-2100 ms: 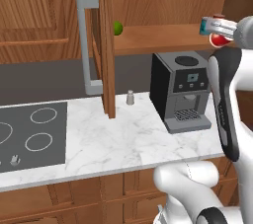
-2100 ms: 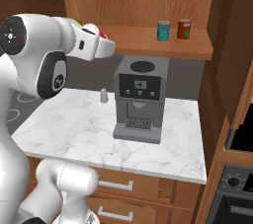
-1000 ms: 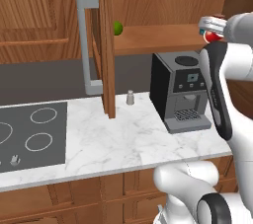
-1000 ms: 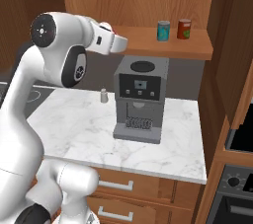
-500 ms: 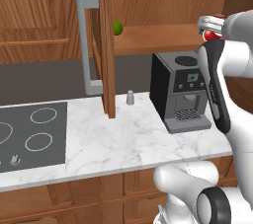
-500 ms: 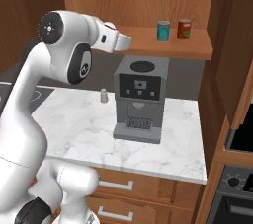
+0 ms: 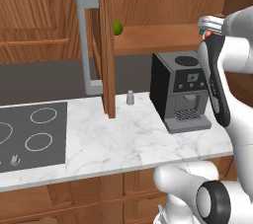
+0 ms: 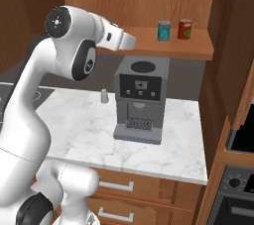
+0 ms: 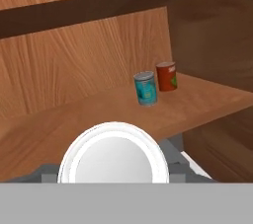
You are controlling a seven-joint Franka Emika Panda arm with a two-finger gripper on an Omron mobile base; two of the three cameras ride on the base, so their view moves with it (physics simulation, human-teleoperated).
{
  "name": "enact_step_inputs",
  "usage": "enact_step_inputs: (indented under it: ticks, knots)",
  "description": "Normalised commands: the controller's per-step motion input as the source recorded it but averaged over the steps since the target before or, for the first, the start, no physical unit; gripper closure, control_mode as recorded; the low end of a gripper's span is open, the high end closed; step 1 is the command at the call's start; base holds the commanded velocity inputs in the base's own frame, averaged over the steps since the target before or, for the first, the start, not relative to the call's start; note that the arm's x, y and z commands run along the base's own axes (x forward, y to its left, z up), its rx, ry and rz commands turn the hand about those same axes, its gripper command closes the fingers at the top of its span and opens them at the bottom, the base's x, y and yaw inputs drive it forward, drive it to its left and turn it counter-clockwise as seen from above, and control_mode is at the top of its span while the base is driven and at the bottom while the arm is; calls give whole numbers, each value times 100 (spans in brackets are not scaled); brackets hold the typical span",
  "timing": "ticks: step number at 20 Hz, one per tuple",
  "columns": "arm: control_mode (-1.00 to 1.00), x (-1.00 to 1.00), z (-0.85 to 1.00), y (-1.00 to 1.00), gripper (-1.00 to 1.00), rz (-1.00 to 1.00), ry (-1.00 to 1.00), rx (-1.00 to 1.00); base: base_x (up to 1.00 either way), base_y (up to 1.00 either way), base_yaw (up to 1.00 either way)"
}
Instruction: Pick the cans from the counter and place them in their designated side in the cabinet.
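The gripper (image 7: 211, 23) is clamped on the red can (image 9: 114, 155), silvery top facing the hand camera, carried tipped on its side at cabinet shelf (image 9: 74, 119) height so it can slide in level; the teal can (image 9: 146, 88) stands there beside a brownish-red can (image 9: 167, 76), marking that side

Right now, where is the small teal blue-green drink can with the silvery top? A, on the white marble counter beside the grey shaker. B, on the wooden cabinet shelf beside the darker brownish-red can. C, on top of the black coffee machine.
B: the teal blue-green can stands upright on the cabinet shelf, just left of the brownish-red can, above the coffee machine.
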Motion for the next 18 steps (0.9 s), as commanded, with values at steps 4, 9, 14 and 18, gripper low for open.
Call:
enact_step_inputs:
  ticks: [4, 9, 14, 18]
  knots:
    - [-100, 11, -5, -4, 100, 0, 5, 0, 0, 0, 0]
    - [-100, 14, -6, -4, 100, 0, 1, 0, 0, 0, 0]
    - [-100, 18, -16, -5, 100, 0, 0, 0, 0, 0, 0]
    - [-100, 22, -15, -4, 100, 0, 0, 0, 0, 0, 0]
